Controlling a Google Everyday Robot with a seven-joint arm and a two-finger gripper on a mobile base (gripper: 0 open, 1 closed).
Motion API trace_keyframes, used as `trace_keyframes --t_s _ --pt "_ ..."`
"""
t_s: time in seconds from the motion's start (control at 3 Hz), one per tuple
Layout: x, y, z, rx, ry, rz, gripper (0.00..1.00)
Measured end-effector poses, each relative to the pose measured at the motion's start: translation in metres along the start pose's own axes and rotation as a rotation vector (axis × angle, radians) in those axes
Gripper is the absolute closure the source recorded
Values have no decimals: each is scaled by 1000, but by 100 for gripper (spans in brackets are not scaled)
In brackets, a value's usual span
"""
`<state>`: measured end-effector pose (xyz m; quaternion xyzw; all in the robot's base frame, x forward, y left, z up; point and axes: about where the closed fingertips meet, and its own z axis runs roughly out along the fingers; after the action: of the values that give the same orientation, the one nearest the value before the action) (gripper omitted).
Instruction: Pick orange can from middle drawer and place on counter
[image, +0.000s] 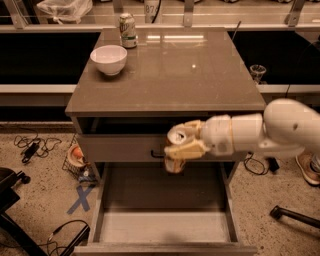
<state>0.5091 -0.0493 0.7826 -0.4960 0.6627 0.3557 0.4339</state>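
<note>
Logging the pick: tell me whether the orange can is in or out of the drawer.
Out. The gripper holds the can in the air above the open drawer.

High frontal view; tool (177, 149), orange can (174, 165) centre-frame

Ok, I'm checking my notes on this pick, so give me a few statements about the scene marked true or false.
1. The gripper holds the orange can above the open drawer. True.
2. The orange can stands on the counter. False: it hangs in the gripper, lower than the counter.
3. A white bowl sits on the counter. True.
4. The drawer is shut. False: it is pulled out.
5. The green-and-white can lies in the drawer. False: it stands at the back of the counter, near the bowl.
</note>
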Motion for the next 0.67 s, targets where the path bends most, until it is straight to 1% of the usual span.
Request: trace_keyframes --t_s 0.33,0.67 --pt "-98 -43 -27 130 69 -9 100" --pt "-140 -66 -43 238 77 27 100"
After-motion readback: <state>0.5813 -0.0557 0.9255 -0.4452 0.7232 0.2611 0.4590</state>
